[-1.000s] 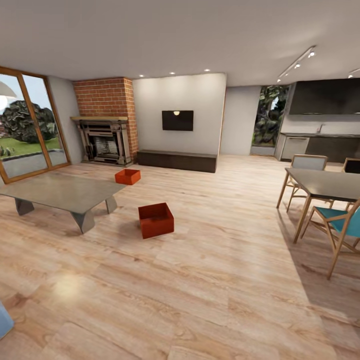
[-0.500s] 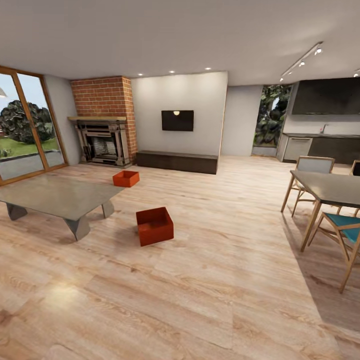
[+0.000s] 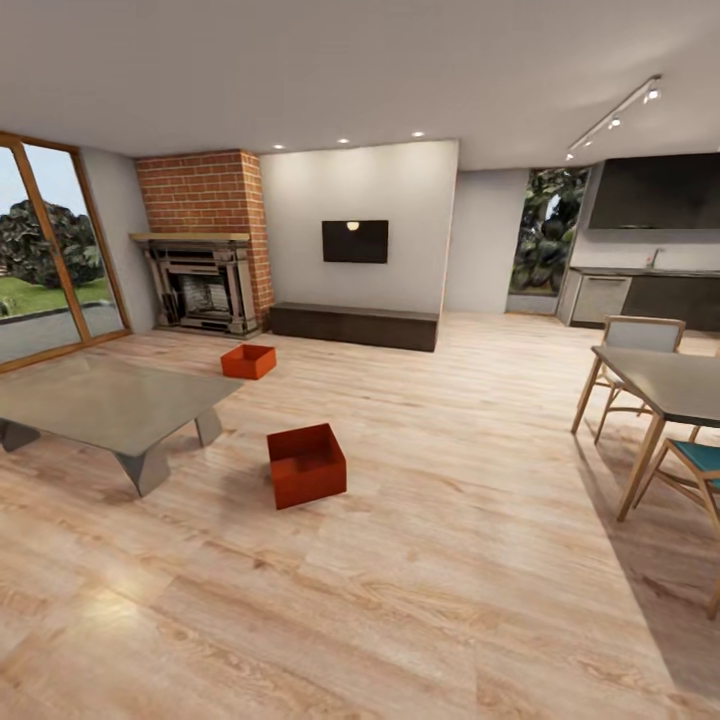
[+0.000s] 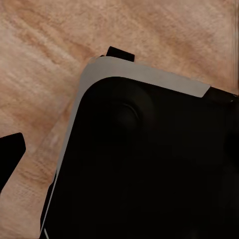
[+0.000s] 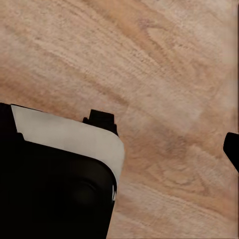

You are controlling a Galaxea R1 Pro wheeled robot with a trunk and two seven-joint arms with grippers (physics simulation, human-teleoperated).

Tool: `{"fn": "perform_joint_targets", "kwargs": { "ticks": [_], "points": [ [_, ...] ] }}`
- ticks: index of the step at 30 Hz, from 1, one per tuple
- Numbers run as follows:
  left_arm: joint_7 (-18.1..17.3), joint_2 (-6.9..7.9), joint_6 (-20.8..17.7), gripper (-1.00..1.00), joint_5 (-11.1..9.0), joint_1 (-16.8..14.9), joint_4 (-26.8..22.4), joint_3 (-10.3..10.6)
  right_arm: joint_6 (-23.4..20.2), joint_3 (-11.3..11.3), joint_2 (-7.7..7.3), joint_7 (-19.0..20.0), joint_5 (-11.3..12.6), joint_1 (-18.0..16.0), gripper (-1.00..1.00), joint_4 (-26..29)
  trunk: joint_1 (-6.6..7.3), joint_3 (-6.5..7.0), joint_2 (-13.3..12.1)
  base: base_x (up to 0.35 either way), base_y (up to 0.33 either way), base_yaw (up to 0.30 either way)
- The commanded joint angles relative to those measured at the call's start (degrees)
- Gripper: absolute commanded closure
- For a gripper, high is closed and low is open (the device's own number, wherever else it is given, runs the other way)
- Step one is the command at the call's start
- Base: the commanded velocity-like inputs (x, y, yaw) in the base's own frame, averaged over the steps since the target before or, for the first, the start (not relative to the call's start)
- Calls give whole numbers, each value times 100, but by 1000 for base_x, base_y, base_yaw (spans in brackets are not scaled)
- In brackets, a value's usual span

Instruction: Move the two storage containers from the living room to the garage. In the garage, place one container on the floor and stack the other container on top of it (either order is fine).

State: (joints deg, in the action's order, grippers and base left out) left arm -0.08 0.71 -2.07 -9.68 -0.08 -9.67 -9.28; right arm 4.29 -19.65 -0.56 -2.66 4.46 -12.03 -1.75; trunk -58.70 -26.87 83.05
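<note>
- Two storage containers stand on the light wood-plank floor (image 3: 420,560) of the living room in my head view. The nearer container (image 3: 306,465) is just beside the corner of the low grey table (image 3: 105,400); the farther container (image 3: 248,361) is behind that table, toward the brick fireplace (image 3: 200,245).
- Open floor lies between me and the nearer container. The dining table (image 3: 665,380) and its chairs (image 3: 630,345) are well apart, at the right.
- From my left wrist view I see the black and white robot base (image 4: 149,164) over the planks. One dark fingertip (image 4: 10,157) shows at the edge; I cannot tell how my left gripper stands.
- From my right wrist view, the same base (image 5: 55,184) and planks. A dark tip (image 5: 232,149) is at the edge; I cannot tell my right gripper's state.
</note>
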Motion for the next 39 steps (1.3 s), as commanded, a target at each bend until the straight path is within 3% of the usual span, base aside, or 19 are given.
{"fn": "perform_joint_targets", "kwargs": {
  "ticks": [1, 39],
  "points": [
    [-1, 0, -23, -100, -60, -1, -8, -4, 36, -47, 0, -7, 46, -6, -100, -19, -3, -6, 3, 324, 0, 0],
    [-1, 0, -16, -100, -60, -1, -8, -4, 18, -45, 31, -14, 55, -8, -100, -17, -3, -6, 3, 324, 0, 15]
  ]
}}
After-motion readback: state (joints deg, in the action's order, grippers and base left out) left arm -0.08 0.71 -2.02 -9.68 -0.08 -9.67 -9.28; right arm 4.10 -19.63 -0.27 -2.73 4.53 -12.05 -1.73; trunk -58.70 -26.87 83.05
